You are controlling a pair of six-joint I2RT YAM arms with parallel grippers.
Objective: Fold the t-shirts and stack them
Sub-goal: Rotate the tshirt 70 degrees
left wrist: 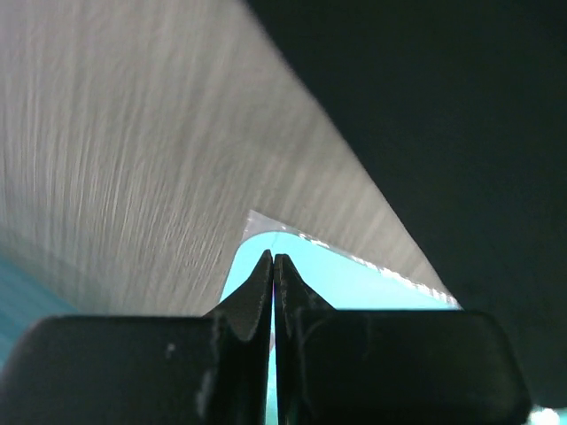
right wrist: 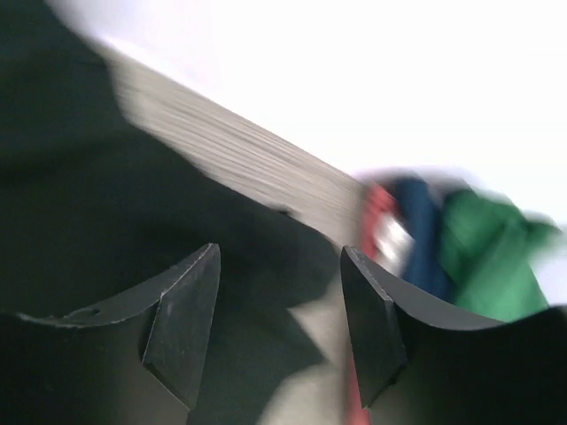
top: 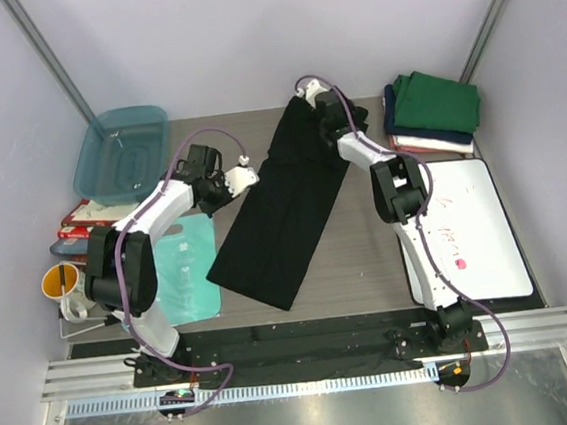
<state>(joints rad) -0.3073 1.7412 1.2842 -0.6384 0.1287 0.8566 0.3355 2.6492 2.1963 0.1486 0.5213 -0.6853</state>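
A black t-shirt (top: pixel 283 207), folded into a long strip, lies diagonally across the table's middle; no print shows. It also shows in the left wrist view (left wrist: pixel 443 106) and in the right wrist view (right wrist: pixel 89 195). My left gripper (top: pixel 245 173) is shut and empty beside the shirt's left edge, its tips (left wrist: pixel 273 257) over the teal mat. My right gripper (top: pixel 313 97) hangs open over the shirt's far end, with black cloth under the jaws (right wrist: pixel 279 252). A stack of folded t-shirts (top: pixel 436 107), green on top of navy and pinkish-white, sits at the back right; it shows blurred in the right wrist view (right wrist: pixel 483 257).
A teal tub (top: pixel 122 153) stands at the back left. A teal flat mat (top: pixel 189 272) lies left of the shirt and shows in the left wrist view (left wrist: pixel 354 279). A whiteboard (top: pixel 466 225) lies at the right. A yellow cup (top: pixel 57 282) and red books (top: pixel 83 217) sit at the left edge.
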